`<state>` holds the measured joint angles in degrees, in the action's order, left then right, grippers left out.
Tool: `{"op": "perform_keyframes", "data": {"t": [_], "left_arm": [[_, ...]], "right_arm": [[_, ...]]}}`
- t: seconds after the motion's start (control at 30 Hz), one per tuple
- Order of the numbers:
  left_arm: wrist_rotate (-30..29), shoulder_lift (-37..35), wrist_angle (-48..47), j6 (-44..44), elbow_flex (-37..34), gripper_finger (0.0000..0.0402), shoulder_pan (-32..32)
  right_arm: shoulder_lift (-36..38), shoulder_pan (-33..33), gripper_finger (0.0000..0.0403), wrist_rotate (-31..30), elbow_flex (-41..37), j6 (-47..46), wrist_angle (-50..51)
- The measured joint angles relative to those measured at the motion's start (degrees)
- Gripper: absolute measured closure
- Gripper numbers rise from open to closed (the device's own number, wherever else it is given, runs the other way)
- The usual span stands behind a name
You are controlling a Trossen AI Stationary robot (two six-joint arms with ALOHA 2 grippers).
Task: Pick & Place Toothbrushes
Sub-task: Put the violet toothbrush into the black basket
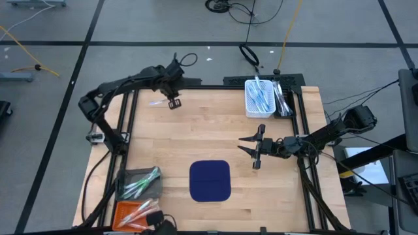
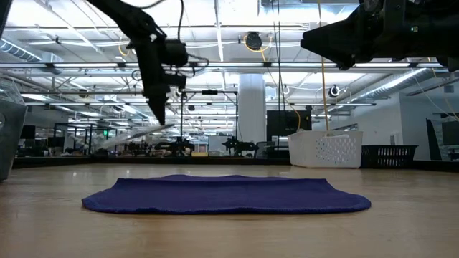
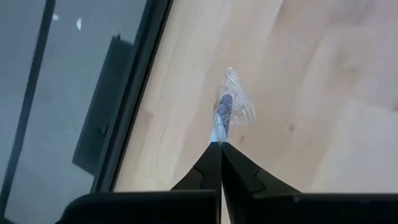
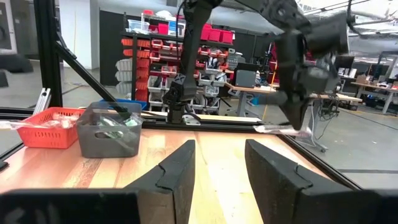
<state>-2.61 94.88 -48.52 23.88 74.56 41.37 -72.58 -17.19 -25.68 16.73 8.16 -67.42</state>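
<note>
My left gripper [image 1: 174, 103] hangs over the table's far left part, shut on a toothbrush [image 1: 157, 102] in a clear wrapper, which also shows in the left wrist view [image 3: 227, 109]. My right gripper [image 1: 251, 147] stands open above the table's right half, with nothing between its fingers [image 4: 180, 168]. The navy mat [image 1: 210, 181] lies flat on the table near the front middle. More toothbrushes lie in a white basket [image 1: 260, 96] at the far right, in a grey bin [image 1: 140, 183] and in an orange bin [image 1: 133, 212] at the near left. My left gripper pinches one end of the wrapped toothbrush [image 3: 217, 133] between its two fingertips. The fingers come from above, slanting down. The toothbrush [image 2: 122, 136] is lifted clear of the table and sticks out sideways from the fingertips, sloping slightly down toward its free end.
A black frame rail [image 1: 130, 111] runs along the table's left edge, close to my left gripper. A dark basket [image 1: 283, 98] stands beside the white one. Bare wood shows between the mat and the far baskets.
</note>
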Motion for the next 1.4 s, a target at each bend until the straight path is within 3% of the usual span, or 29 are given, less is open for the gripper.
{"op": "perform_keyframes", "data": {"t": [0.13, 0.33, 0.63, 1.07, 1.4], "left_arm": [[1.4, -3.8, -0.2, -2.0, 0.0, 0.0402, -1.1], [9.9, -7.2, 2.2, -10.1, 0.0, 0.0402, -3.7], [16.3, -7.6, 15.8, -12.3, 0.0, 0.0402, -11.8], [17.8, -7.6, 36.5, -13.7, 0.0, 0.0401, -23.2], [17.8, -5.3, 48.2, -13.3, 0.0, 0.0402, -28.4]], "right_arm": [[0.0, 0.0, 0.0271, 0.0, 0.0, 0.0, 0.0], [0.0, 0.0, 0.0271, 0.0, 0.0, 0.0, 0.0], [0.0, 0.0, 0.0271, 0.0, 0.0, 0.0, -0.5], [0.0, 3.3, 0.0271, 0.0, 0.0, -5.0, -1.8], [0.0, 6.1, 0.0271, 0.3, 0.0, -5.5, -5.1]]}}
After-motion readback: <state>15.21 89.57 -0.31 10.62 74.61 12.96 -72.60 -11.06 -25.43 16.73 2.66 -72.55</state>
